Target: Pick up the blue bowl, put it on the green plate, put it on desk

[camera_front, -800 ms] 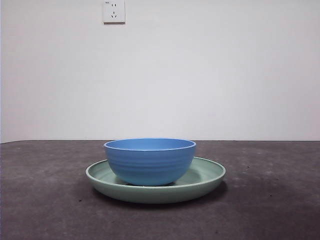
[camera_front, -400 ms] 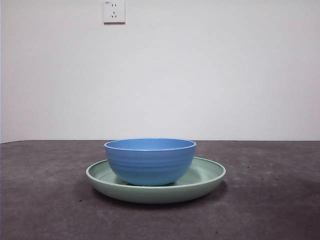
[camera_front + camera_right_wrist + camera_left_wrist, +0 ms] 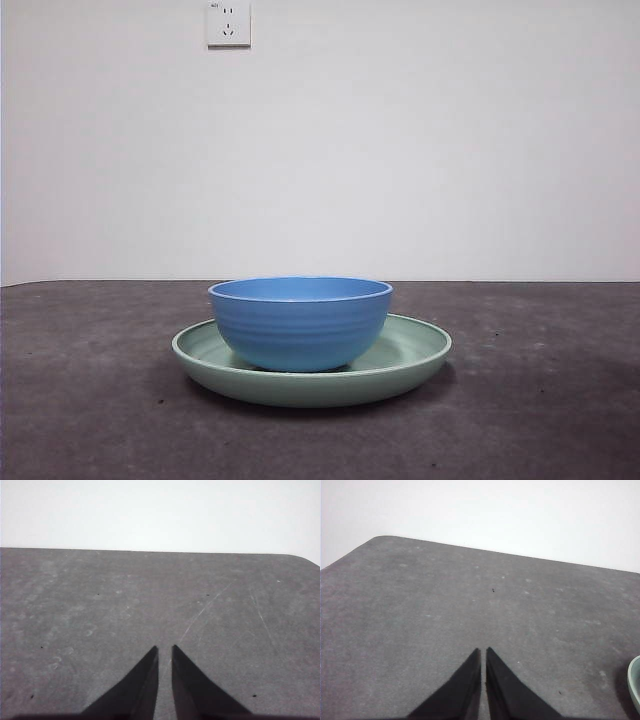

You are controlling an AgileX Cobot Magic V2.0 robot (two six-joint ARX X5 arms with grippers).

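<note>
The blue bowl (image 3: 300,325) stands upright in the middle of the green plate (image 3: 410,350), which rests on the desk (image 3: 540,420) at the centre of the front view. No arm shows in that view. My left gripper (image 3: 483,650) hovers over bare desk with its jaws shut and nothing between them; a sliver of the green plate (image 3: 636,682) shows at the picture's edge. My right gripper (image 3: 164,647) is likewise shut over bare desk (image 3: 100,610), with neither bowl nor plate in its view.
A white wall rises behind the desk, with a wall socket (image 3: 228,22) high up. The desk's far edge and a rounded corner (image 3: 382,539) show in the wrist views.
</note>
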